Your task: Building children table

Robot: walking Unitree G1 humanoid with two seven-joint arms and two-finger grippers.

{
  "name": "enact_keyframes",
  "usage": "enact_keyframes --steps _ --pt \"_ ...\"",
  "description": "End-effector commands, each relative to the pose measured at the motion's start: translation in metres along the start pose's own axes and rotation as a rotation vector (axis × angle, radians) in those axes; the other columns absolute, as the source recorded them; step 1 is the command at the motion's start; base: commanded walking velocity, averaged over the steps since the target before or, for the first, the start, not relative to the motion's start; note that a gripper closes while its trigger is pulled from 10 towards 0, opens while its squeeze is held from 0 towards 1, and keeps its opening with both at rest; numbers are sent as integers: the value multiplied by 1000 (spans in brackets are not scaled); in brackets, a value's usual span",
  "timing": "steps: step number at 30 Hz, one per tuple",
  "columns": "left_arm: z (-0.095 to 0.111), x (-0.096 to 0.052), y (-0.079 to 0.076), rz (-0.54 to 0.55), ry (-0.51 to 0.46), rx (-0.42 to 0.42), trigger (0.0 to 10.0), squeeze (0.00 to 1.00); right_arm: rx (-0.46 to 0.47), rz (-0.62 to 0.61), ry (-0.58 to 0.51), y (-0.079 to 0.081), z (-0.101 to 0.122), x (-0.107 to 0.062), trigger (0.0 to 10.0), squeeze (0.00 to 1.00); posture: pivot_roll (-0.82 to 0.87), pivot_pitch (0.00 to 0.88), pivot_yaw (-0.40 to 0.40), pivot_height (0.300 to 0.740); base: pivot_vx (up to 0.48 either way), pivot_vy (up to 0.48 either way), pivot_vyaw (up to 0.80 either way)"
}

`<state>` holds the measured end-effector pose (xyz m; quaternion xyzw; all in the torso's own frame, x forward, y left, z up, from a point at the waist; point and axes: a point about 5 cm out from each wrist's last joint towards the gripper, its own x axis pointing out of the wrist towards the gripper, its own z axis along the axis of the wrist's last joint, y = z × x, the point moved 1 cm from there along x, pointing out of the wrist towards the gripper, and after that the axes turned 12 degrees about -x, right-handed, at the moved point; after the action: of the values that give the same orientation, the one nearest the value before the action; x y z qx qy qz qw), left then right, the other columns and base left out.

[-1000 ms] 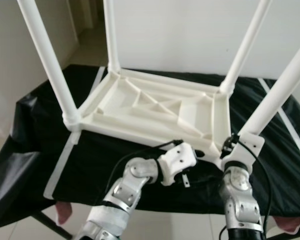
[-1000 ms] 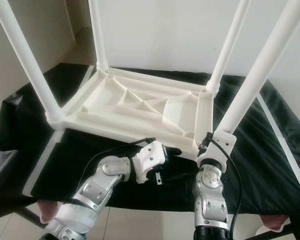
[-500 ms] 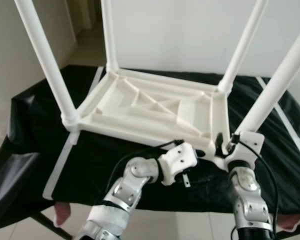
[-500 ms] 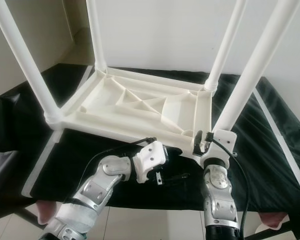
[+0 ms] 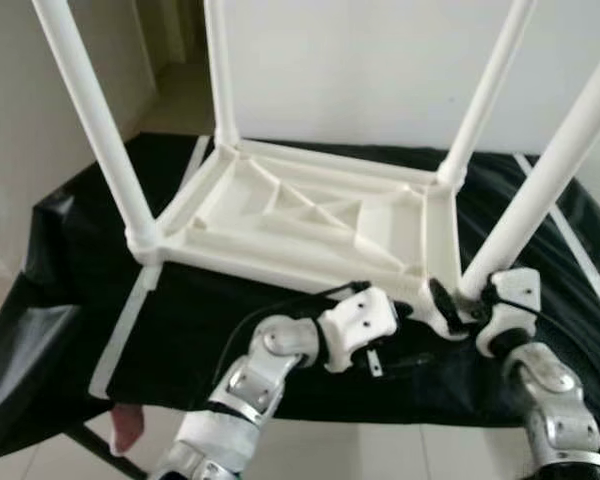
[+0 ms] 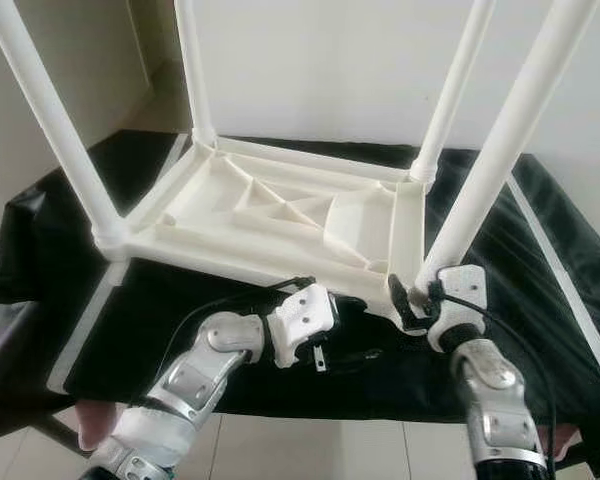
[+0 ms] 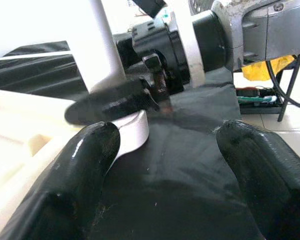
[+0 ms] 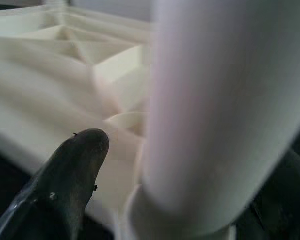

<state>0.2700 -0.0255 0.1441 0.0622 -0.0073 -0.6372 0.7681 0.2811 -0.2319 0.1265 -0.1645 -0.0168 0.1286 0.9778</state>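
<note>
We see a white plastic children's table [image 5: 310,215] lying upside down on a black cloth [image 5: 70,270], its ribbed underside facing up and four round white legs rising out of frame (their ends are cut off). The near right leg [image 6: 500,150] stands between the fingers of our right gripper [image 6: 412,300], which close around its base. Our left gripper [image 7: 162,165] sits just beside that same corner, fingers spread over the cloth, one fingertip [image 7: 90,150] by the table's rim. The right wrist view is blurred.
</note>
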Motion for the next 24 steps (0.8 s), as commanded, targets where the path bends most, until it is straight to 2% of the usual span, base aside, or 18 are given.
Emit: enact_keyframes --steps 1,6,9,12,14,17,18,19,24 --pt "1 -1 7 84 -12 6 10000 0 7 49 2 1 -2 -1 10000 0 -57 0 -2 740 0 0 0" --pt "1 -1 7 85 -12 9 10000 0 -24 138 11 -4 -3 2 10000 0 -57 0 2 740 0 0 0" --pt "1 -1 8 87 -11 10 10000 0 -43 197 14 -9 -4 9 10000 0 -55 0 4 740 0 0 0" --pt "1 -1 8 90 -11 11 10000 0 -46 204 17 -12 -5 12 10000 0 -53 0 2 740 0 0 0" --pt "2 -3 10 102 -11 12 10000 0 -59 223 18 -18 -7 15 6118 0 -42 0 -6 740 0 0 0" --pt "2 -3 11 107 -12 10 10000 0 -62 228 18 -20 -8 16 6118 0 -37 0 -8 740 0 0 0" --pt "2 -3 11 111 -12 10 10000 0 -69 232 25 -21 -9 16 4314 0 -35 0 -11 740 0 0 0" --pt "2 -4 11 115 -12 9 10000 0 -64 232 33 -23 -10 16 0 0 -30 0 -14 740 0 0 0" --pt "2 -5 13 126 -11 9 10000 0 -56 237 38 -25 -13 16 0 0 -30 0 -14 740 0 0 0"
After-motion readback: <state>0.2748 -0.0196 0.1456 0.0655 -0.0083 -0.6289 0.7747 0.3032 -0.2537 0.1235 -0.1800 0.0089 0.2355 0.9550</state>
